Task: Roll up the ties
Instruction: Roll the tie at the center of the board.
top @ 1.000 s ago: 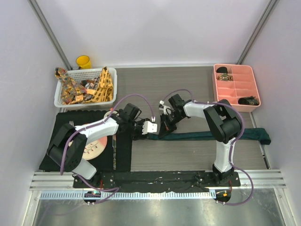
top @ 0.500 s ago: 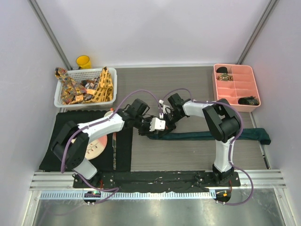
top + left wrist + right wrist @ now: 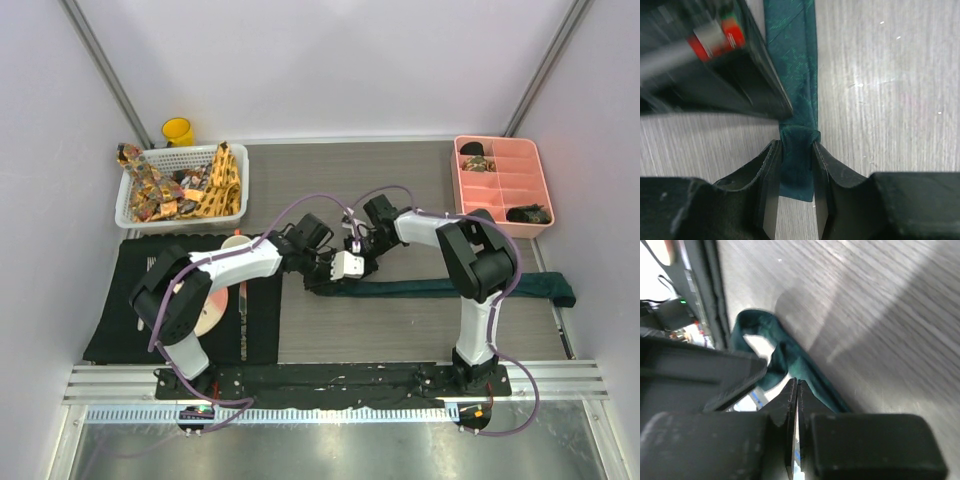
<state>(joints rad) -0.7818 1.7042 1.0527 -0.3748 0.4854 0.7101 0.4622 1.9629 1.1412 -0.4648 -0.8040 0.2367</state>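
Observation:
A dark teal tie [image 3: 450, 288] lies flat across the table, its far end near the right edge. My left gripper [image 3: 335, 278] is shut on its folded left end; in the left wrist view the jaws [image 3: 796, 146] pinch the doubled teal fabric [image 3: 797, 170]. My right gripper [image 3: 357, 262] is right next to it, jaws shut. In the right wrist view its tips [image 3: 796, 386] sit against the teal tie [image 3: 790, 357], which curls in a loop just beyond them. I see no fabric between them. Patterned ties [image 3: 215, 190] lie heaped in a white basket.
The white basket [image 3: 132, 213] stands at the back left with a yellow cup [image 3: 178, 131] behind it. A pink divided tray [image 3: 500, 178] at the back right holds rolled dark items. A black placemat [image 3: 125, 300] with a plate [image 3: 208, 312] lies at the left.
My left arm has swung right, and its gripper has closed on the tie's left end. The right gripper has hardly moved.

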